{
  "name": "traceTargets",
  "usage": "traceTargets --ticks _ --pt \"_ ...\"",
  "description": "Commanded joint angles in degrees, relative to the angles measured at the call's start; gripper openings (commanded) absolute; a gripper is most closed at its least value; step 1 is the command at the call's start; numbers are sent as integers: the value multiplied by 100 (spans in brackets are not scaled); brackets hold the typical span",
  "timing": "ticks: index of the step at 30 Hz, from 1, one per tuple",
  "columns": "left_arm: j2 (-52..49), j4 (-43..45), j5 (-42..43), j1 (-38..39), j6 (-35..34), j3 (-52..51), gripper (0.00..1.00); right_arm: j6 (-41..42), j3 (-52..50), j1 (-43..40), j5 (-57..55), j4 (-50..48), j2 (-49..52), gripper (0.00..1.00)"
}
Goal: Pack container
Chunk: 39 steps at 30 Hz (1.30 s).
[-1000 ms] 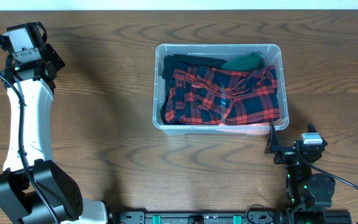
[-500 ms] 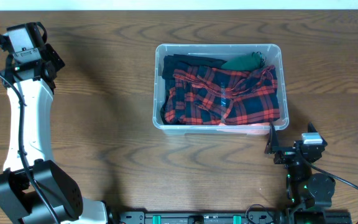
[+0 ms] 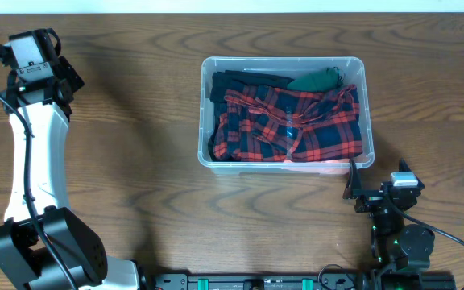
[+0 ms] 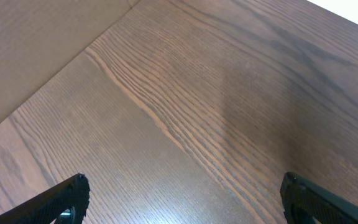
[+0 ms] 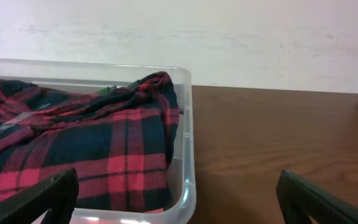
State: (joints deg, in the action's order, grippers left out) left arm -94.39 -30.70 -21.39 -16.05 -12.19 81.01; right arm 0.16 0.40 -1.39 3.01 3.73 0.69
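Sitting right of centre on wood-grain desk (image 3: 135,121), clear rounded-corner plastic container (image 3: 283,61), long axis left-right, holds red-black plaid cloth (image 3: 296,125). Fingers apart on both: left pincer (image 4: 182,199) far left, right pincer (image 5: 179,199) beside container.

The container (image 3: 203,113) is filled nearly to its rim by plaid cloth (image 3: 296,125) and a green cloth (image 3: 321,79), so little room is left inside. A wide stretch of bare table (image 3: 135,121) is seen between the container's left wall and the left arm (image 3: 35,161). The right gripper (image 5: 176,193), fingers spread wide, is faced by the container's near right corner; open wood lies to the right of that corner. Beneath the widely spread left gripper (image 4: 185,199) only wood is seen.
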Motion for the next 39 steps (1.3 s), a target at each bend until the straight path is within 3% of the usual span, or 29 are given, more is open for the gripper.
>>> traceTargets --ticks 1,11,26,39 --pt "46 -17 -74 -4 4 -28 98 -68 -9 -42 -17 24 -35 99" --pt "466 -13 -74 2 4 -490 98 -68 -9 -42 -17 24 -35 99" --pt "2347 -35 -74 216 4 -3633 98 -68 -9 -42 -17 26 -35 99" --pt "3707 -35 -74 216 4 -5434 98 -68 -9 -42 -17 26 -35 99"
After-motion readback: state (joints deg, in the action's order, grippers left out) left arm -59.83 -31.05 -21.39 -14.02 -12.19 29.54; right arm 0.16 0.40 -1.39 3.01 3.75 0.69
